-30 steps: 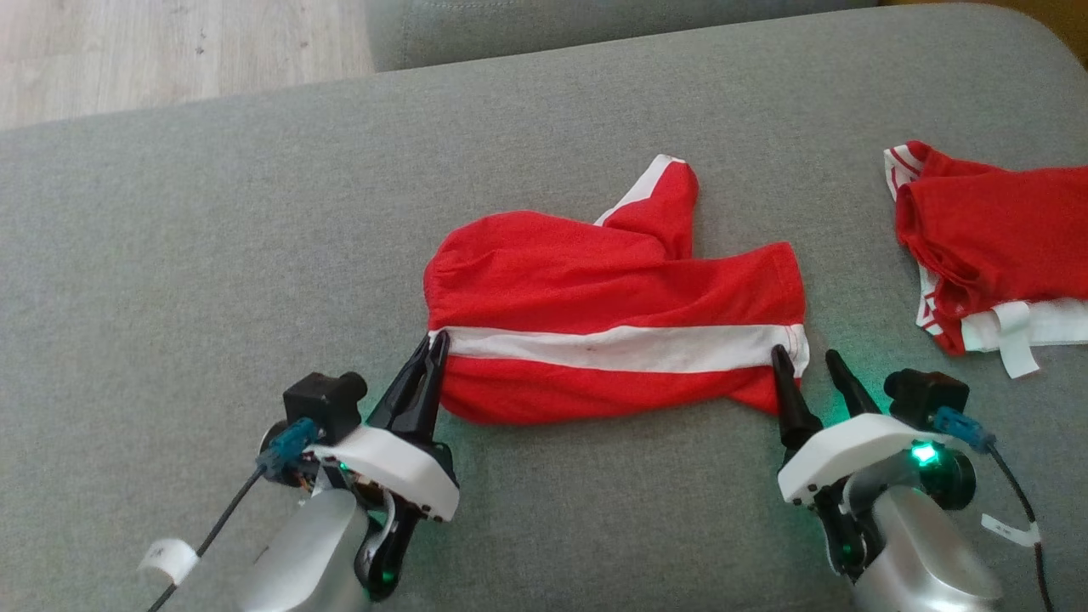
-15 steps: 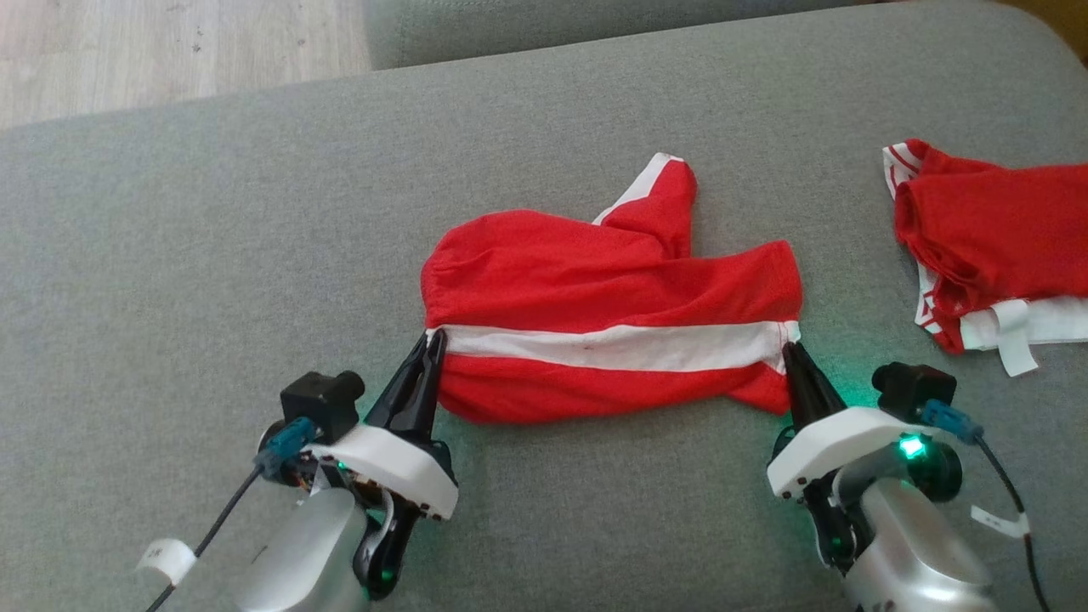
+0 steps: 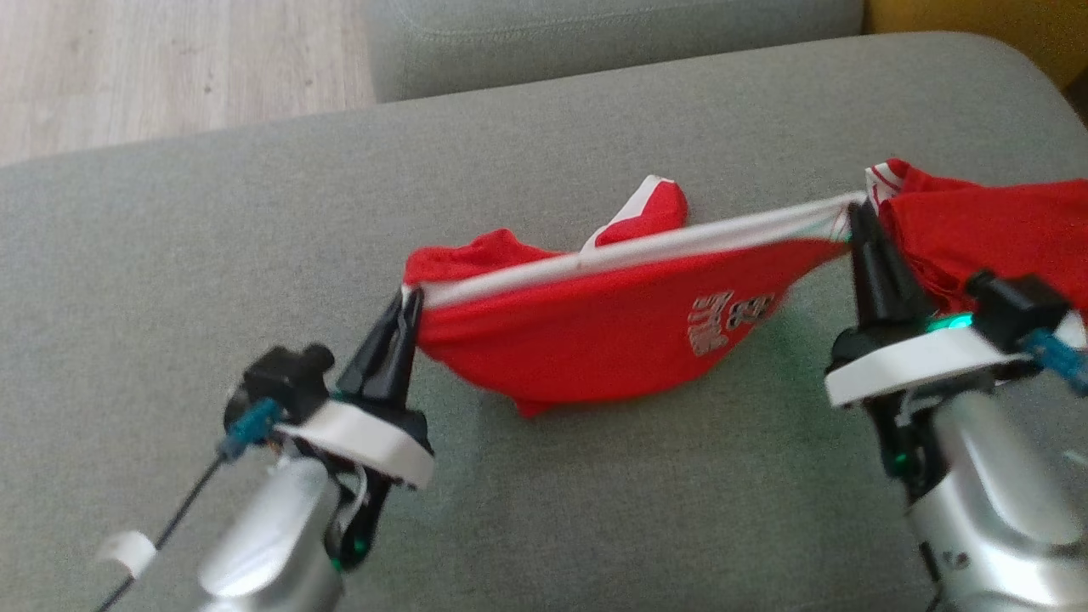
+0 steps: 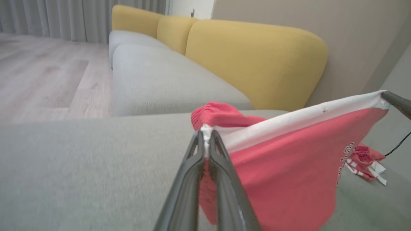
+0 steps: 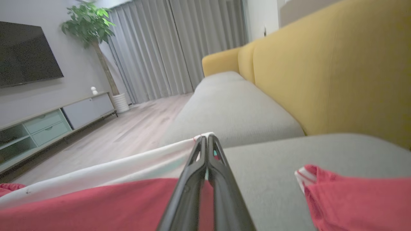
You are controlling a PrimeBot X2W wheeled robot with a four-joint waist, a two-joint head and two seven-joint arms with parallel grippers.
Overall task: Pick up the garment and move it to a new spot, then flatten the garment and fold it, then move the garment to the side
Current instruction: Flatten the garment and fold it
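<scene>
The garment (image 3: 612,340) is red with a white band and white print. It hangs above the grey sofa seat (image 3: 170,255), stretched between both grippers along its white band. My left gripper (image 3: 411,299) is shut on the band's left end; in the left wrist view its fingers pinch the white edge of the garment (image 4: 289,166) at the left gripper (image 4: 205,134). My right gripper (image 3: 852,212) is shut on the band's right end, and the right wrist view shows the right gripper (image 5: 207,138) clamped on the garment (image 5: 96,205). A sleeve tip still lies on the seat behind.
A second red and white garment (image 3: 986,229) lies on the seat at the right, just behind my right gripper, also seen as the second garment (image 5: 353,199). Yellow backrest cushions (image 4: 257,57) rise beyond the seat. Wooden floor (image 3: 170,59) lies past the seat's far edge.
The right gripper shut on the band's right end. Both arms then lifted the garment off the seat, stretching it and baring its printed side. The head camera shifted too.
</scene>
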